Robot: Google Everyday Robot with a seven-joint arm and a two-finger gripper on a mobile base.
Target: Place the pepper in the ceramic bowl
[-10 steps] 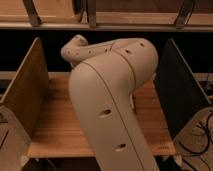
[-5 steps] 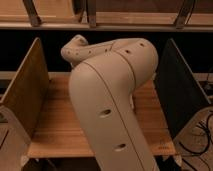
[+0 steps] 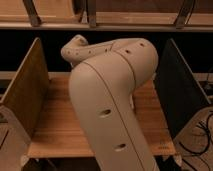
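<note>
**Nothing shifted while the arm blocked the desk**

Nothing had moved since the earlier frames: the arm and everything around it sat exactly as before.

The robot's pale arm (image 3: 107, 115) filled the middle of the camera view, folded up with its elbow high. This was most likely a parked pose ahead of a reach, and it screened most of the work area. Beneath it lay the wooden desk (image 3: 52, 127), with its left side, right side and front strip showing bare. 2 upright panels fenced the desk, a wooden one (image 3: 24, 95) on the left and a dark one (image 3: 181, 90) on the right, probably to keep objects from sliding off. Cables (image 3: 202, 132) trailed on the floor at the right.

The gripper was out of sight, somewhere behind or beyond the arm, so whether it was spread or closed could not be told. Neither the pepper nor the ceramic bowl was visible. If they were on the desk, the arm hid them. Judging by this, the task had not visibly started.
</note>
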